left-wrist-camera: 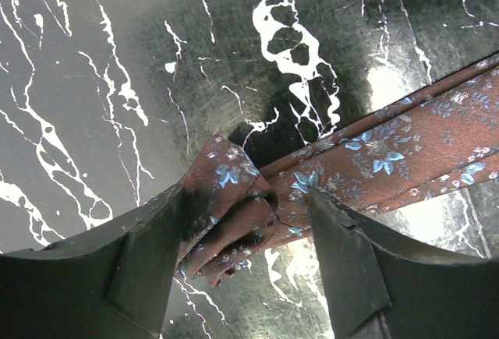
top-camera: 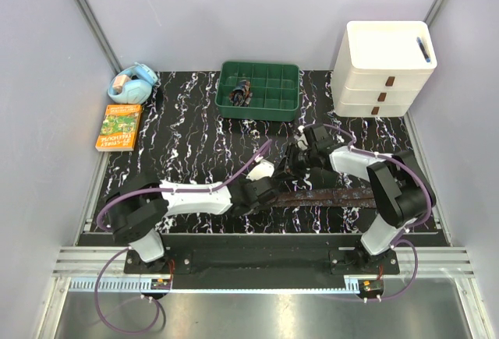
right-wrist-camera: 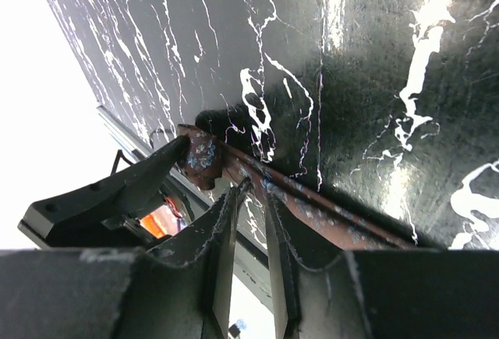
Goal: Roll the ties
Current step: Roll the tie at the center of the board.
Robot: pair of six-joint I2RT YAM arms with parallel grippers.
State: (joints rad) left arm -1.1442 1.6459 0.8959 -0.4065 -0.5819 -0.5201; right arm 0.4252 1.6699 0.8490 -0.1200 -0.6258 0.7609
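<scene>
Lower centre of the top view: one tie point(top-camera: 331, 195) lies flat, mostly unrolled. My left claw point(left-wrist-camera: 243, 203) is open around a small first coil point(left-wrist-camera: 226, 222) at its end. My right claw point(right-wrist-camera: 251, 195) is narrow over the strip, but I cannot tell whether it grips. Rolling barely begun, I judge.

Robotics lab test cell. Evidence: plain grey panel walls point(top-camera: 43, 82) in aluminium framing point(top-camera: 84, 10). A left arm point(top-camera: 195, 197) and right arm point(top-camera: 390, 187) are bolted to a slotted rail point(top-camera: 78, 263), with purple cabling point(top-camera: 96, 292). A black marbled mat point(top-camera: 187, 144) carries staged props: green divided tray point(top-camera: 259, 112), white drawer unit point(top-camera: 382, 70), book point(top-camera: 119, 127).
</scene>
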